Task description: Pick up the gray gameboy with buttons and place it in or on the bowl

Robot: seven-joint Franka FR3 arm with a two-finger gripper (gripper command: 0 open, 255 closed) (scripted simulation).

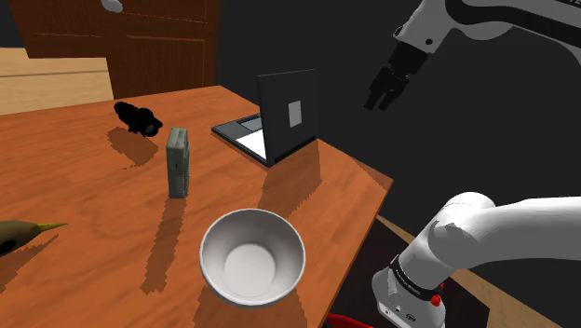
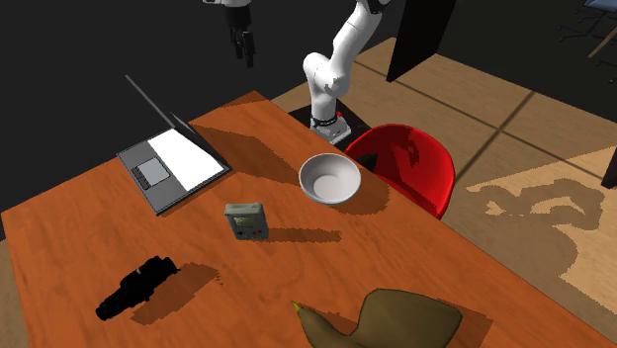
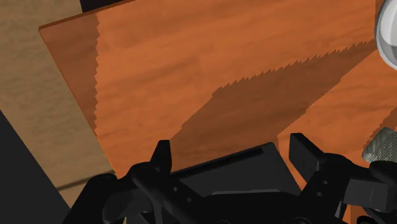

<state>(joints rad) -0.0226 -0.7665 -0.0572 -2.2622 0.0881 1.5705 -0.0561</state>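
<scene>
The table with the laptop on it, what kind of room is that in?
Probably a room in a house, maybe a study or dining corner. A wooden table holds an open laptop, a red chair stands beside it, and a wooden cabinet stands behind.
</scene>
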